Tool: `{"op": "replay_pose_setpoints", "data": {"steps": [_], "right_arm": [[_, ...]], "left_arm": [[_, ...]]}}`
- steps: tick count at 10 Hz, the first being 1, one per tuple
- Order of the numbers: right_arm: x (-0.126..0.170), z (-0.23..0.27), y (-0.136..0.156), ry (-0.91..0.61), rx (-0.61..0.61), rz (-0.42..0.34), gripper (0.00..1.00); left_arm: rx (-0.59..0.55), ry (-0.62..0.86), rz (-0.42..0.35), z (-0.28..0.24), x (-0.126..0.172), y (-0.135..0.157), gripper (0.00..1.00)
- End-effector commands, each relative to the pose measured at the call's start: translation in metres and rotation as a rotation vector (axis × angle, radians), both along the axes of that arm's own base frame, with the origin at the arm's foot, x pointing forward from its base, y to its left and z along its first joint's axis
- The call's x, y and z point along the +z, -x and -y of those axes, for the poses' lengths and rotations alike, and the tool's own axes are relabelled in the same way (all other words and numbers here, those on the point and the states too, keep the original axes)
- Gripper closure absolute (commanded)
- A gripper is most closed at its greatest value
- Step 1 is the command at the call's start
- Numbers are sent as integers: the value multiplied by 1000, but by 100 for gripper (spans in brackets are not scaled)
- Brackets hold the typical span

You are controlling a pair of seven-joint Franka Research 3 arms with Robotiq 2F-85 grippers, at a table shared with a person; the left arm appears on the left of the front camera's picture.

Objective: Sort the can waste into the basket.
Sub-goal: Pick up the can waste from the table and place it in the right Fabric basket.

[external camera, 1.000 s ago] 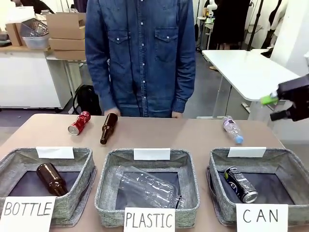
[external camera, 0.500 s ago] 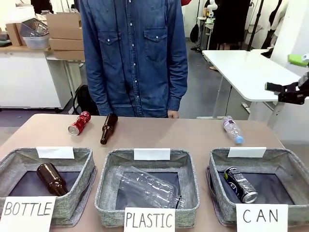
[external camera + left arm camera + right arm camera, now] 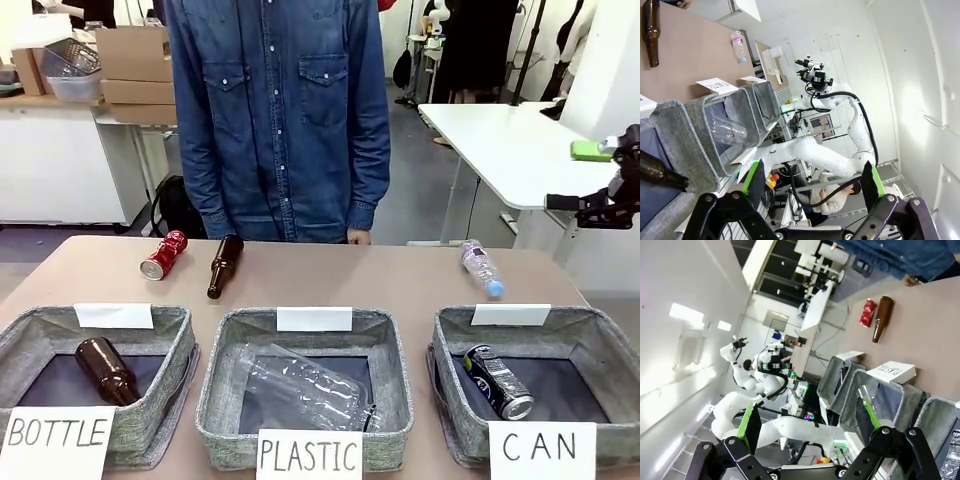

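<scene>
The dark blue-black can [image 3: 498, 381] lies on its side inside the grey basket [image 3: 540, 325] signed "CAN" at the front right. The red can [image 3: 164, 254] lies on the table at the far left, close to the person; in the right wrist view the red can [image 3: 869, 313] sits beside a brown bottle. My right gripper [image 3: 586, 176] hangs open and empty in the air at the right edge, high above and behind the basket. In its wrist view the right gripper [image 3: 807, 425] holds nothing. My left gripper [image 3: 812, 182] is open and empty too, off the table's left side.
A brown bottle [image 3: 224, 264] lies next to the red can, and a clear plastic bottle [image 3: 481, 267] lies at the far right. The "BOTTLE" basket [image 3: 60, 325] holds a brown bottle, and the "PLASTIC" basket [image 3: 235, 335] holds a clear one. The person [image 3: 280, 110] stands at the far edge.
My right gripper has risen and turned at the right edge, staying open. The person has shifted slightly to the left. The cans have not moved.
</scene>
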State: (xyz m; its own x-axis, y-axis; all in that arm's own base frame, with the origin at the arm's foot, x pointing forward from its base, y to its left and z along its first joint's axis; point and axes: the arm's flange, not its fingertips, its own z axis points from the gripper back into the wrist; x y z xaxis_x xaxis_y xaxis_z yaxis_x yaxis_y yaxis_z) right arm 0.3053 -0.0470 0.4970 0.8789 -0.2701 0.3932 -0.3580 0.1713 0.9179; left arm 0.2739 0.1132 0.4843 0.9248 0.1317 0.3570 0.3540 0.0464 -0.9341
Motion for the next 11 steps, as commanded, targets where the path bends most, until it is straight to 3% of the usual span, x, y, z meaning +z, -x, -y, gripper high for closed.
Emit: {"op": "replay_pose_setpoints", "data": {"steps": [1, 9, 10, 11], "right_arm": [[8, 0, 2, -12, 11, 1, 0], [8, 0, 2, -12, 11, 1, 0], [8, 0, 2, -12, 11, 1, 0], [8, 0, 2, -12, 11, 1, 0]], "left_arm": [[-3, 12, 23, 1, 2, 1, 0], [0, 0, 0, 0, 0, 0, 0], [178, -293, 76, 2, 27, -7, 0], [253, -516, 72, 13, 39, -33, 0]]}}
